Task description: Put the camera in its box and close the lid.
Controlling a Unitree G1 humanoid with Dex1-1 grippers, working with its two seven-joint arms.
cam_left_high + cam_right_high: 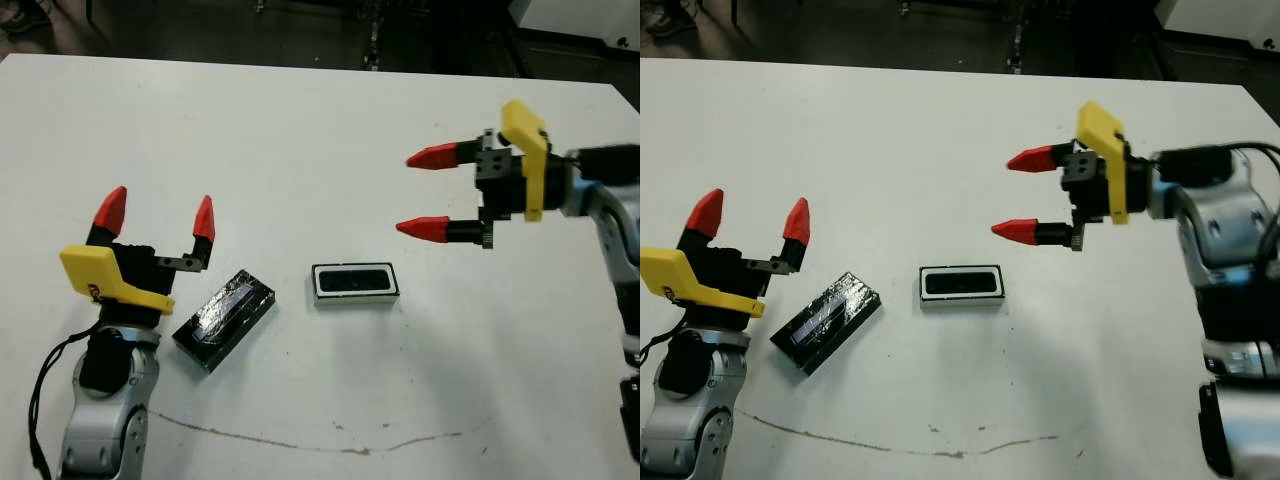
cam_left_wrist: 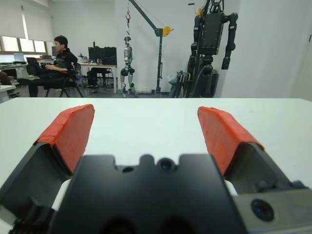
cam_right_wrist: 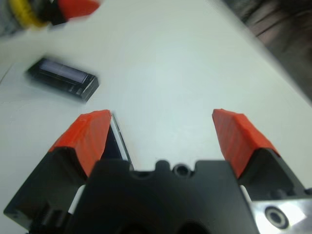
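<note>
Left end effector [image 1: 158, 222] (spread) beside lid [image 1: 224, 318].

Box [image 1: 961, 284] sits near table [image 1: 890, 150] centre, long side across the view; camera [image 1: 962, 283] lies flat inside it, dark against the white border. Lid [image 1: 826, 321] lies off the box, to its left, angled diagonally, shiny top up, not touching the box. Left gripper [image 1: 750, 222] is just left of the lid, fingers up and spread, holding nothing. Right gripper [image 1: 1023, 193] hangs above and to the right of the box, fingers pointing left, one over the other, spread, empty. A thin dark scuff line [image 1: 890, 445] curves across the near table.
</note>
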